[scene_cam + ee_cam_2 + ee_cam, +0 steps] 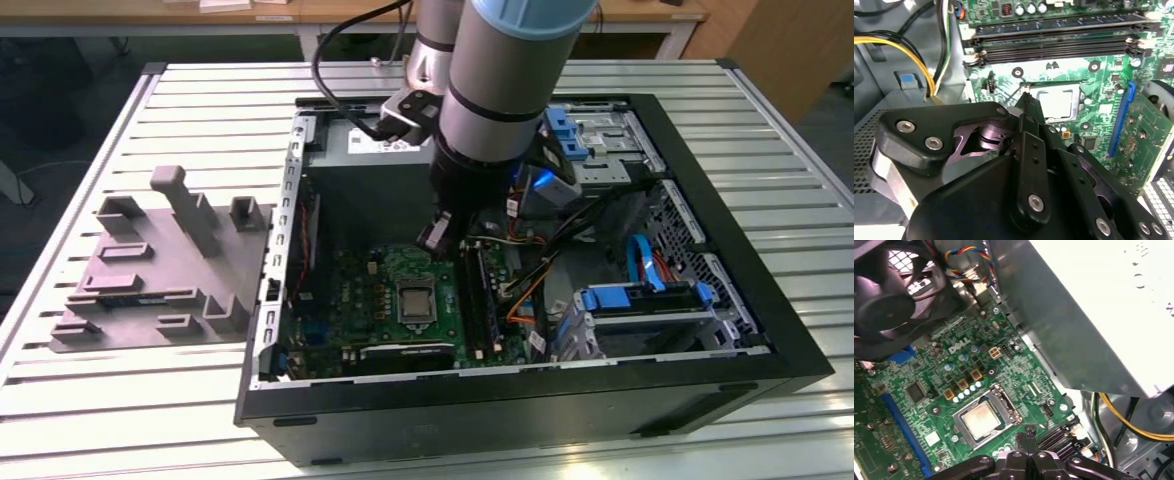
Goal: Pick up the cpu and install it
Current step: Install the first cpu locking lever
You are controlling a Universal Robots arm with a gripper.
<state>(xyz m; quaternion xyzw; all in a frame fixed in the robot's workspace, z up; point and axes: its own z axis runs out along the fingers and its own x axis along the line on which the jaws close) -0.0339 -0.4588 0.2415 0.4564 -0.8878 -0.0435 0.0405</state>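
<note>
The claw (1026, 437) hangs inside the open computer case (747, 330), just above the green circuit board (924, 375). In both wrist views its two fingers stand pressed together with nothing between them, so it is closed and empty.

Just beyond the fingertips (1026, 102) lies the chip (979, 419), its pale metal top showing at lower centre of the first wrist view. It sits flat inside the metal socket frame (1004, 402), square to the frame's edges. The second wrist view shows the same pale square (1056, 102) right of centre, directly past the fingertips. In the exterior view the socket (416, 300) is at the middle of the board, below the arm (501, 110).

By this evidence the chip is already picked and placed in its socket and the claw has let go. Whether the frame is latched down cannot be told.

The grey moulded tray (147, 270) lies at the left of the exterior view, on the slatted table (200, 85).
</note>
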